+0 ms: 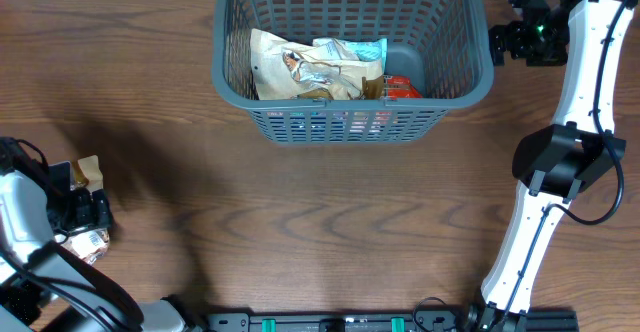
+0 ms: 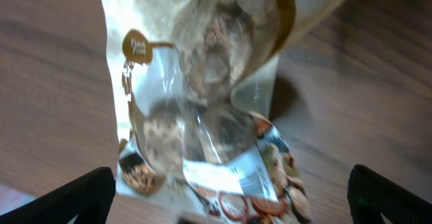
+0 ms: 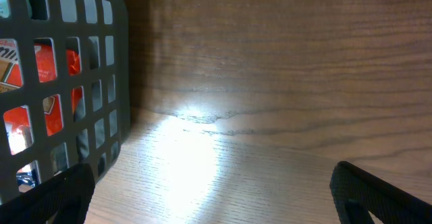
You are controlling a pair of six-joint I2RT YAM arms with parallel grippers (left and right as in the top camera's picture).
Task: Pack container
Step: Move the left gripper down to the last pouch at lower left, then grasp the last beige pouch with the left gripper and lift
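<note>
The container (image 1: pixel 352 120), a dark grey slotted basket, stands at the back centre and holds several packets: a beige one (image 1: pixel 290 70), a light blue one (image 1: pixel 352 50) and a red one (image 1: pixel 402 88). At the table's far left my left gripper (image 1: pixel 98 212) hangs open over one snack packet lying on the wood. From the left wrist it is a printed packet with a clear window (image 2: pixel 202 69) and a brown label; my left gripper (image 2: pixel 229 200) spans it without touching. My right gripper (image 1: pixel 503 42) is open and empty just right of the container's wall (image 3: pixel 61 82), and the right wrist view has that gripper (image 3: pixel 209 197) above bare wood.
Red packaging (image 3: pixel 19 126) shows through the container's slots. The right arm's white links (image 1: pixel 585 92) rise along the table's right side. A black rail (image 1: pixel 330 322) runs along the front edge. A bright glare patch (image 3: pixel 189 150) lies on the wood under the right gripper.
</note>
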